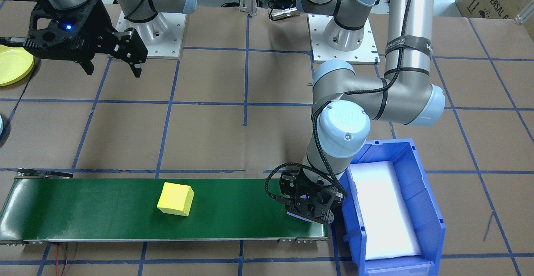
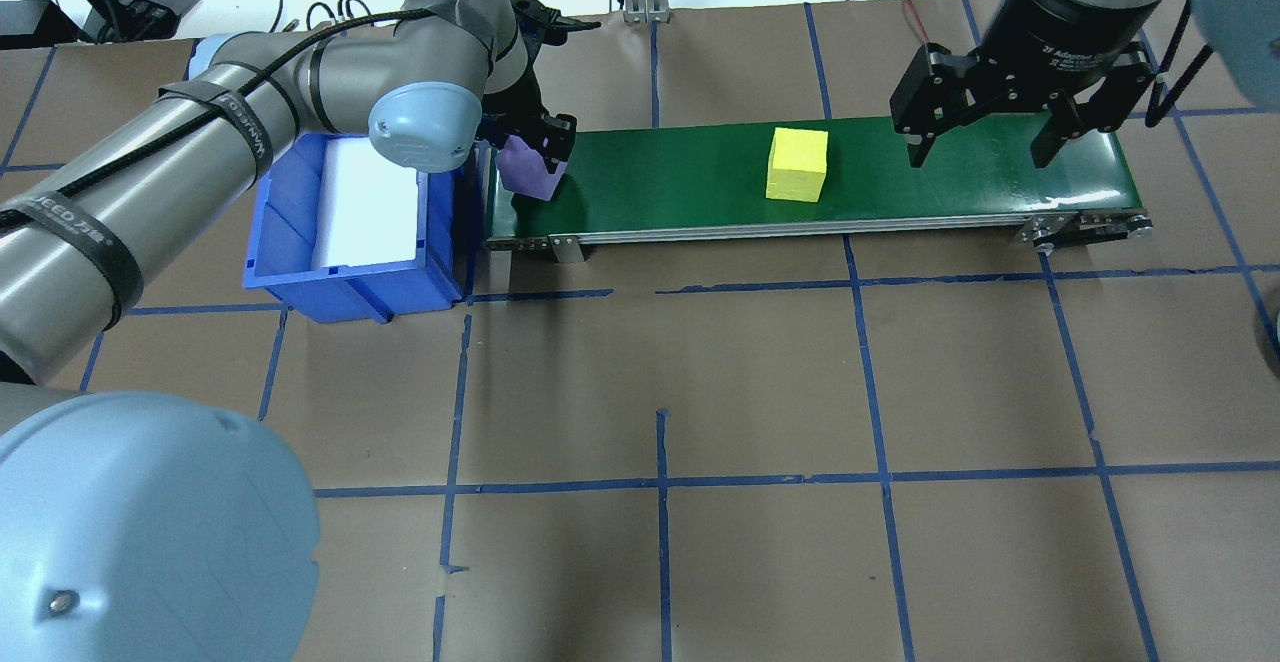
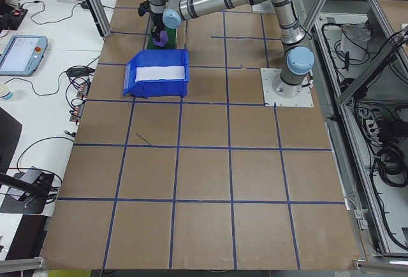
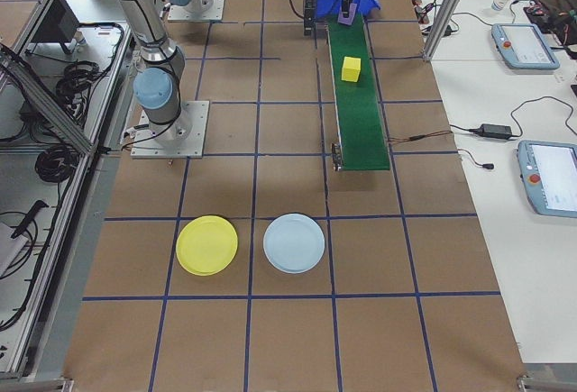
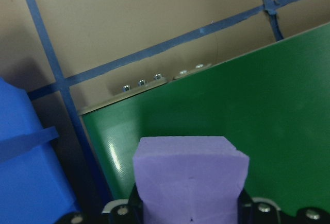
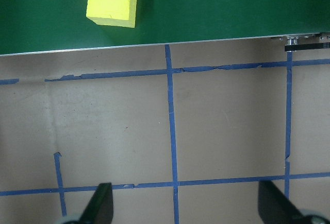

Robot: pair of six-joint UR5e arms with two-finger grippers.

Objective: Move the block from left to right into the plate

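While sitting at the bin end of the green belt [image 2: 900, 167], left gripper [image 2: 535, 157] clamped on a purple block [image 2: 527, 170] — wrist view shows the block [image 5: 190, 175] pinched between the fingers, hovering low over the belt edge, just beside the blue bin [image 2: 300, 242]. Can't tell if it's touching the belt or not.

Yellow block [image 2: 797, 164] out around mid-belt, apart from both grippers. Right gripper [image 2: 985, 142] hanging above the table beside the belt, jaws spread wide, nothing in them. Two plates, a yellow plate [image 4: 206, 245] and a light blue plate [image 4: 294, 243], parked well away past the belt's other end.

Handling guess: looks like foam — matte, slightly ragged edges, so probably very light and a bit squishy, not fragile, decent grip. Best taken on two opposite flat faces, square-on and near the middle, not on corners. Gentle squeeze likely enough; too much probably just dents it.
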